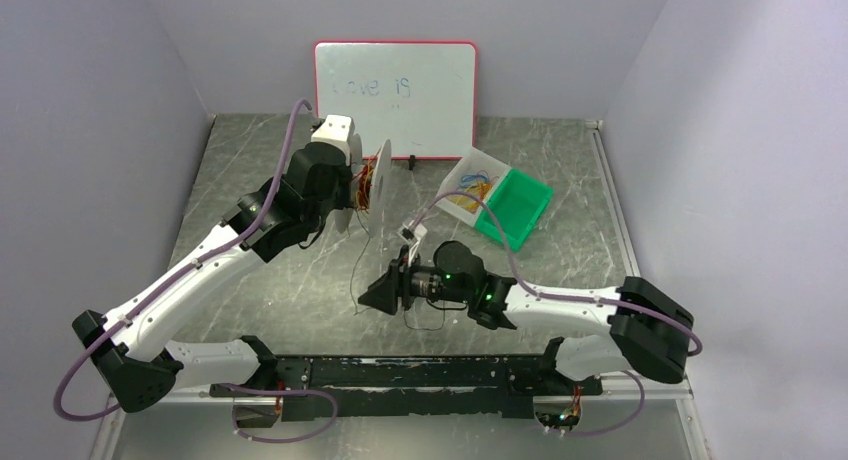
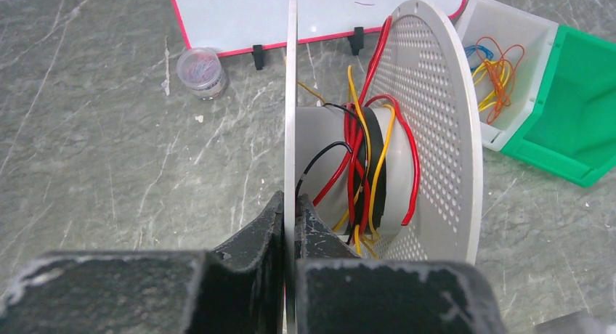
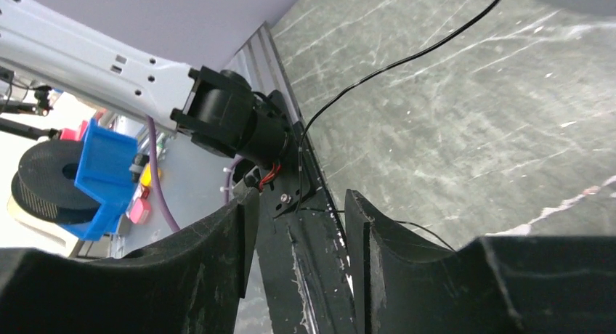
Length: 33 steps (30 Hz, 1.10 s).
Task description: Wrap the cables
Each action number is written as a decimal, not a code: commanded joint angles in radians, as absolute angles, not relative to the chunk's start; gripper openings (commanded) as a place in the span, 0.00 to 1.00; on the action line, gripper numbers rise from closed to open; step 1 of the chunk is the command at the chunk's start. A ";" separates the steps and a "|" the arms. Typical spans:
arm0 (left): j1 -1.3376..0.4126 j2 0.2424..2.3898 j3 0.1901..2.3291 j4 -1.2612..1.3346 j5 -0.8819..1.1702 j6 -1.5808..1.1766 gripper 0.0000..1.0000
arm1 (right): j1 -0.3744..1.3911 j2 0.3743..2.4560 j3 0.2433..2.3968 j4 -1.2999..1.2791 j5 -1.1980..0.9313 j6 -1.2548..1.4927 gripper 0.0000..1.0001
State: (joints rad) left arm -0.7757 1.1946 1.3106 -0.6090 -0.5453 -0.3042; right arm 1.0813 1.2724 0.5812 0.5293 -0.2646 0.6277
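My left gripper [image 2: 292,207] is shut on the edge of the near flange of a white spool [image 2: 428,94], holding it upright above the table; it also shows in the top view [image 1: 345,185]. Red, yellow and black cables [image 2: 367,160] are wound loosely round the spool's hub. One thin black strand [image 1: 360,260] hangs from the spool [image 1: 378,175] down to the table. My right gripper [image 1: 364,298] is open low beside that strand. In the right wrist view the black strand [image 3: 378,72] runs down and crosses between my open fingertips [image 3: 299,203].
A whiteboard [image 1: 395,85] stands at the back. A white bin [image 1: 452,202] with coloured rubber bands and a green bin [image 1: 520,205] sit right of the spool. A small clear jar [image 2: 202,71] is near the whiteboard. A black rail [image 1: 420,370] runs along the front edge.
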 commanded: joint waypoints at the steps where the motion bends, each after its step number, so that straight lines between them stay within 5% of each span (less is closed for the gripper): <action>1: -0.770 1.158 1.348 -0.512 -0.538 -0.324 0.07 | 1.127 1.338 0.587 0.681 -0.276 0.627 0.51; 12: -0.771 1.164 1.346 -0.506 -0.520 -0.330 0.07 | 1.162 1.512 0.599 0.830 -0.277 0.614 0.50; 17: -0.770 1.159 1.345 -0.504 -0.520 -0.334 0.07 | 1.167 1.555 0.579 0.883 -0.243 0.632 0.31; 22: -0.769 1.139 1.348 -0.502 -0.519 -0.334 0.07 | 1.166 1.544 0.515 0.900 -0.155 0.631 0.02; 33: -0.665 1.029 1.326 -0.454 -0.275 -0.357 0.07 | 1.070 1.424 0.347 0.851 -0.009 0.597 0.00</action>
